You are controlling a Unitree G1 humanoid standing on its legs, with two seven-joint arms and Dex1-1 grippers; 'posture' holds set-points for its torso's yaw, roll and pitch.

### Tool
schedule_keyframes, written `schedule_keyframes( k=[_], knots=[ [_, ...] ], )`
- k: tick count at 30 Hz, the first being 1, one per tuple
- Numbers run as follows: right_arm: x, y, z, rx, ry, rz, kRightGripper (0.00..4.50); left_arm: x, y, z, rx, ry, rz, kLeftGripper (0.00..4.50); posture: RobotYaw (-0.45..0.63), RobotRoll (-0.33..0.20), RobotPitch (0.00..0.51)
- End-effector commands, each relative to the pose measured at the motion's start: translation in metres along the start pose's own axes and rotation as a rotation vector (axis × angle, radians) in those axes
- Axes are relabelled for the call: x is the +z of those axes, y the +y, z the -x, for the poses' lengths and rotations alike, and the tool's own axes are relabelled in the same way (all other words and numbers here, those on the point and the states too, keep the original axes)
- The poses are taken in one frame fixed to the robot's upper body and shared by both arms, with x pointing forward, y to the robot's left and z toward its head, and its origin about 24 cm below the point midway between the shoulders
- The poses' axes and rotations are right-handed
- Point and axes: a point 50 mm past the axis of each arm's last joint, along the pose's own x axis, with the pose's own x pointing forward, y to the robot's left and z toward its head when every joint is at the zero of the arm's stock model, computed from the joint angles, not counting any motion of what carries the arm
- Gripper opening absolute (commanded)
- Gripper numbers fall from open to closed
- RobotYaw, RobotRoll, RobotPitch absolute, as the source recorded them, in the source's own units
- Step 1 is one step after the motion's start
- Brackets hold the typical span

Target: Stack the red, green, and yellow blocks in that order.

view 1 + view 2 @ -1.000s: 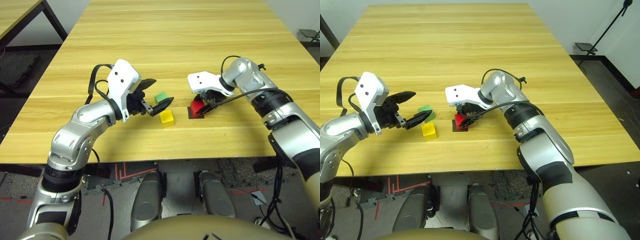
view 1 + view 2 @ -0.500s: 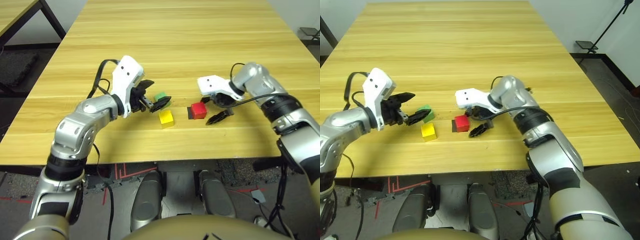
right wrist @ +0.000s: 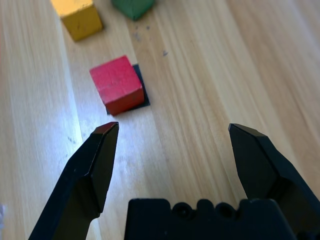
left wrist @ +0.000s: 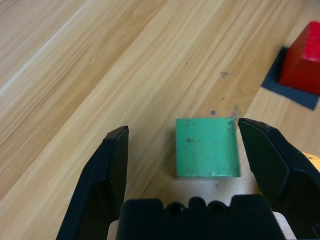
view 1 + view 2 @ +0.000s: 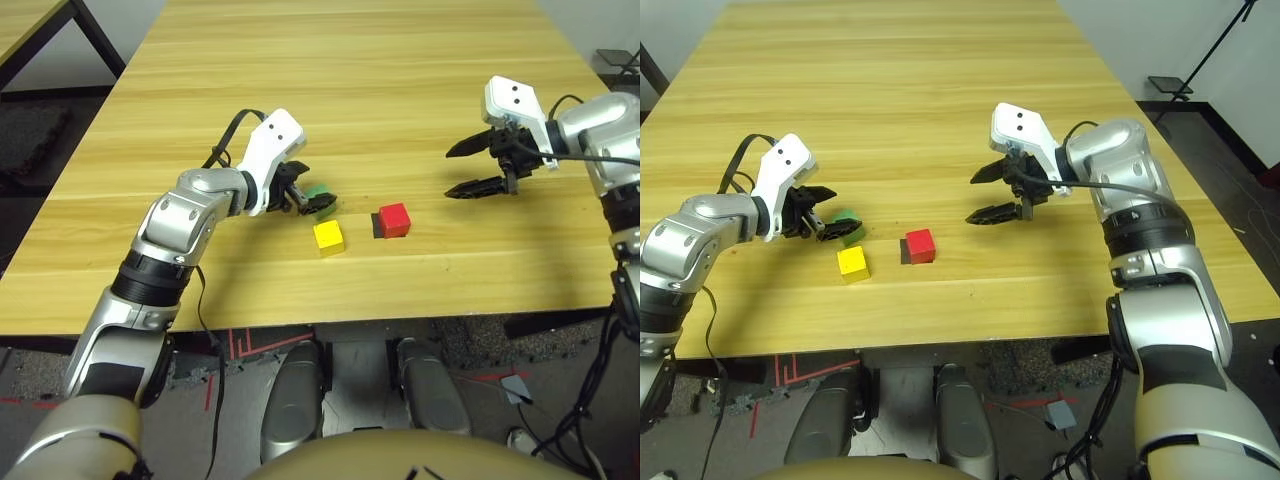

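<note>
Three small cubes lay separately on a pale wooden table [image 5: 450,80] in the left eye view, none stacked on another. The red block [image 5: 395,220] sat flat, partly covering a black square patch [image 5: 377,226], which probably marked where the base of the stack belonged. To the robot's left of it were the yellow block [image 5: 329,239], nearer the robot, and the green block [image 5: 326,213], a little farther away. In the right eye view, the robot's left gripper [image 5: 848,208] reached in low over the green block, likely because green was to go on red next. The right gripper [image 5: 969,201] stood well apart from the blocks, on the robot's right, leaving the space over red free, presumably so that the other arm could work there. In the left wrist view, the left claw was spread, with one finger on either side of the green block. It did not appear to be gripping it; the block was closer to one finger, so closing might first have nudged it sideways or pushed the nearby yellow. In the right wrist view, the right claw was spread wide with nothing between its fingers, and red lay beyond them, seemingly ready to receive green.
</note>
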Motion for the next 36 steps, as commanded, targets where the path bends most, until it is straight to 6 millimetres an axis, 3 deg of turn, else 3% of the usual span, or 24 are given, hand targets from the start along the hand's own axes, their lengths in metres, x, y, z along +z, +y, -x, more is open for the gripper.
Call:
schedule_keyframes(
  k=[1,7,11,15,18,22,28,36],
  knots=[
    [0.001,0.004,0.006,-0.034,-0.017,-0.013,4.43,-0.005,-0.002,-0.008,-0.027,0.042,-0.016,4.5,0.26,-0.075,0.059],
    [0.0,0.008,0.007,-0.058,-0.023,-0.035,4.43,-0.009,-0.003,-0.017,-0.038,0.057,-0.001,4.5,0.24,-0.064,0.063],
    [-0.001,0.009,0.007,-0.068,-0.033,-0.044,4.5,-0.012,0.0,-0.024,-0.016,0.064,0.019,3.52,0.23,-0.061,0.064],
    [-0.001,0.009,0.004,-0.082,-0.047,-0.053,4.5,-0.009,0.001,-0.03,-0.021,0.071,0.025,2.08,0.23,-0.057,0.063],
    [-0.003,0.009,0.005,-0.083,-0.048,-0.056,4.5,0.004,0.003,-0.029,-0.038,0.047,0.012,2.06,0.23,-0.058,0.064],
    [-0.008,0.009,0.008,-0.084,-0.041,-0.065,4.5,0.04,0.0,-0.024,-0.13,-0.01,-0.092,2.06,0.24,-0.057,0.064],
    [-0.014,0.012,0.007,-0.085,-0.035,-0.095,4.5,0.087,-0.03,-0.026,-0.266,-0.02,-0.161,2.06,0.23,-0.04,0.074],
    [-0.022,0.016,0.005,-0.089,-0.034,-0.119,4.5,0.098,-0.065,-0.047,-0.341,0.01,-0.171,2.06,0.21,-0.025,0.087]
  ],
)
